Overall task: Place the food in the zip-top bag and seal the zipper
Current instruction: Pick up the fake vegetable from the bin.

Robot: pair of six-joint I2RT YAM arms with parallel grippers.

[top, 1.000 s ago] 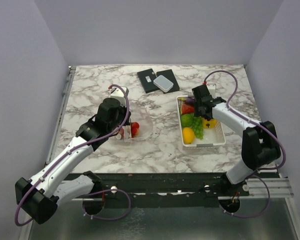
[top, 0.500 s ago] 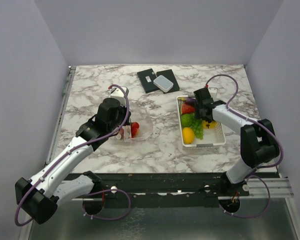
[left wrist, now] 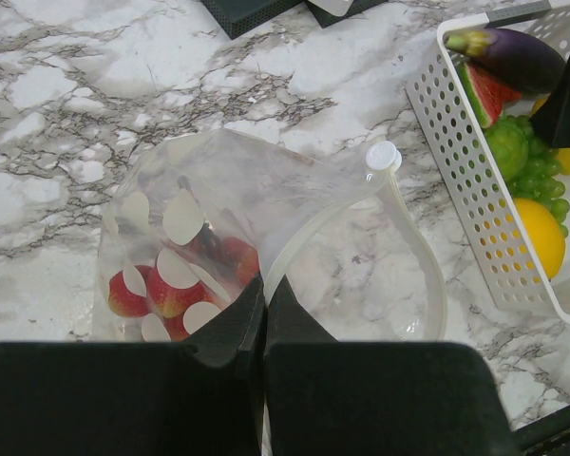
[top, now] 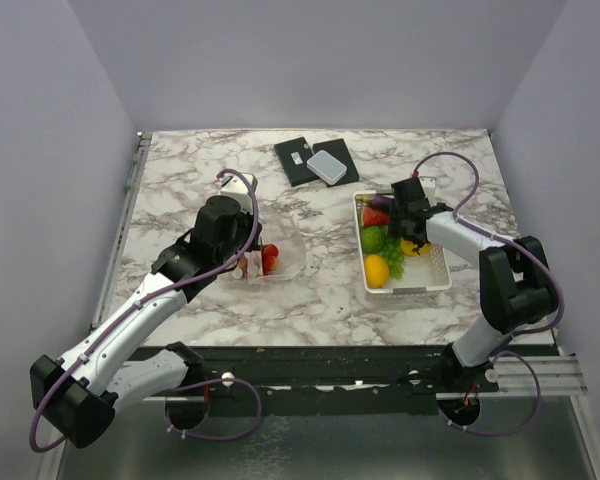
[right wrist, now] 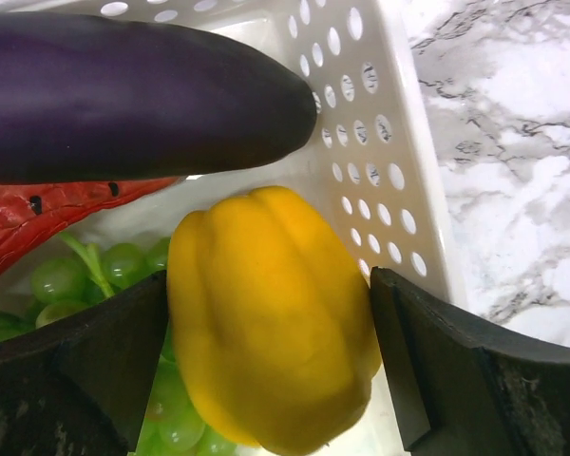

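Observation:
The zip-top bag [left wrist: 218, 204] lies on the marble with its mouth held wide; red strawberries [left wrist: 161, 294] sit inside it. My left gripper [left wrist: 264, 296] is shut on the bag's mouth edge, pinching the zipper [left wrist: 429, 275] strip. In the white basket [top: 425, 285], my right gripper [right wrist: 266, 351] is open, with a finger on each side of a yellow pepper [right wrist: 266, 313]. Around it lie the purple eggplant [right wrist: 123, 95], watermelon slice [right wrist: 57, 214] and green grapes [right wrist: 104, 271]. A yellow lemon [top: 377, 270] rests at the basket's near end.
Two black flat pads and a pale grey box [top: 328, 165] lie at the back of the table. The basket's perforated wall [right wrist: 380, 123] stands right beside my right finger. Bare marble separates the bag and the basket.
My right gripper has sunk a little deeper into the basket toward the yellow pepper, and its jaws have widened. The left arm and the bag have not moved.

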